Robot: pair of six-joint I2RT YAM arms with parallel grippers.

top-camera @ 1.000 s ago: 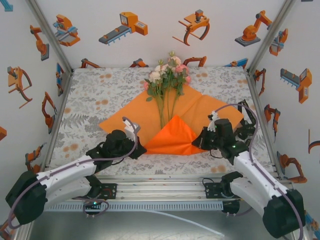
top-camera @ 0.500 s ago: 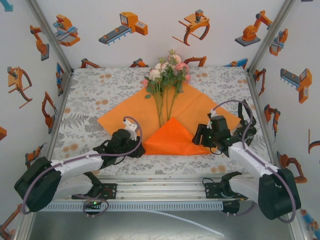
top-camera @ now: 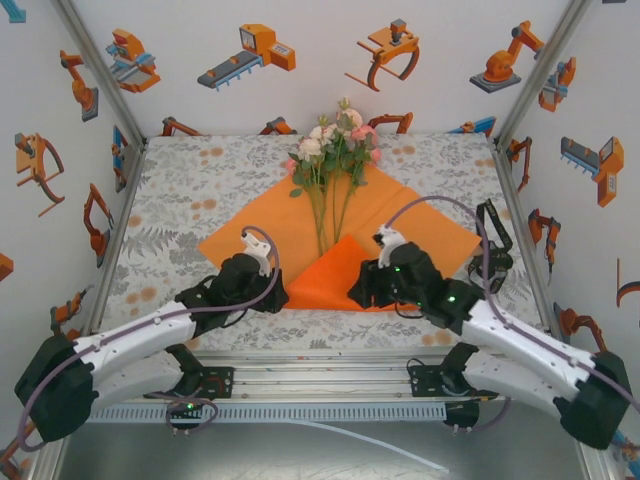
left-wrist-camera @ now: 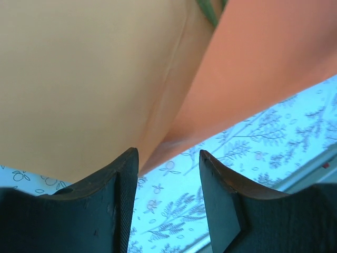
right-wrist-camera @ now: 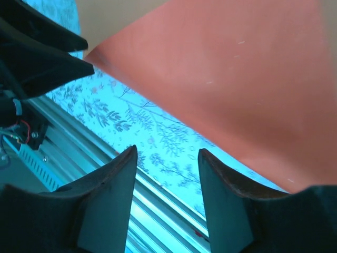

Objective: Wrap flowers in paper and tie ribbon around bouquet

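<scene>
Both pairs of fingers have let go within the last second: the left fingers and the right fingers, shut a moment ago, now stand apart with nothing between them but patterned tablecloth. The orange paper lies flat on the table, its near corner folded up into a deeper-orange triangular flap whose tip meets the lower stems. The flowers rest along the middle of the sheet, with the blossoms past its far corner. The left fingers sit at the flap's lower left edge, the paper just beyond their tips. The right arm has swung inward, from out over the right wing of the sheet to the flap's lower right edge. The flap has kept its place since the release, so I judge the bottom fold done and the side folds next. Being thin paper that is only creased, it may yet spring open. The wrapping is at an early stage and tying the ribbon is still to come
</scene>
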